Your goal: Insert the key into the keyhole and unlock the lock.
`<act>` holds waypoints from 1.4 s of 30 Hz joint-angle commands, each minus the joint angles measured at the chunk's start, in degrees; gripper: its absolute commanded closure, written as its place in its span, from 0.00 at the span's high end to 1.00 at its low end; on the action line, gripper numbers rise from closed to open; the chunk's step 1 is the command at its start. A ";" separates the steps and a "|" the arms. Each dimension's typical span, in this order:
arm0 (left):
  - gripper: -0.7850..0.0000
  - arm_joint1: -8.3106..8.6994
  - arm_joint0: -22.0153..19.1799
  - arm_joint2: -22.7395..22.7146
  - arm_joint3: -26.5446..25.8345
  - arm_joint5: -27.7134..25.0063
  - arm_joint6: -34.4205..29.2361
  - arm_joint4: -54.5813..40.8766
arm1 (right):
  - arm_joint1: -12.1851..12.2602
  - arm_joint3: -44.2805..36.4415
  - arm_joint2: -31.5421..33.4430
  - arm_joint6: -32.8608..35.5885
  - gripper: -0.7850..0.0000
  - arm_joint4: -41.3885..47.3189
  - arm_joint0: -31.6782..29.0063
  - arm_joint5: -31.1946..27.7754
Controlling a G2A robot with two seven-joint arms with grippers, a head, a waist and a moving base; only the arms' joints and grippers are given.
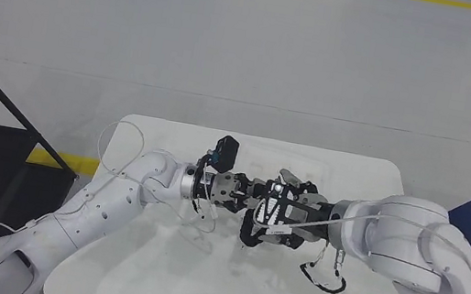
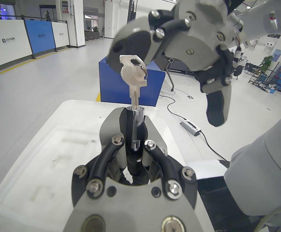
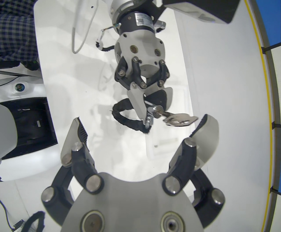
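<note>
Already the key sits pushed into the lock, which the left gripper clamps tight — insertion looks done — and the right gripper, spread open around the key's head, next needs to pinch and turn it.

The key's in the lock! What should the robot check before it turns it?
1. Key in the keyhole of the lock: ok, its blade is in.
2. Key pushed fully in: cannot tell; some blade shows.
3. Left gripper shut on the lock: ok.
4. Right gripper pinching the key's head: not ok; it is open, with the head between its fingers.
5. Black cable clear of the key: ok.
</note>
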 commanded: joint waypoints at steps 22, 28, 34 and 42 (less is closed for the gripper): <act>0.00 2.90 -2.79 5.14 -3.65 0.00 -4.59 -3.59 | 2.07 -0.91 3.90 -9.75 0.43 -11.38 -3.12 -21.79; 0.00 3.17 -3.50 6.42 -3.82 0.00 -4.32 -4.05 | 2.00 -1.12 3.53 -11.35 0.35 -13.46 -3.09 -21.90; 0.00 3.29 -4.28 7.77 -3.67 0.00 -3.75 -4.20 | 1.93 -0.39 3.65 -13.52 0.00 -11.59 -3.68 -19.90; 0.00 3.26 -5.33 9.01 -3.53 0.00 -2.71 -3.72 | 2.09 0.36 5.11 -9.76 0.00 -1.83 -5.55 -8.53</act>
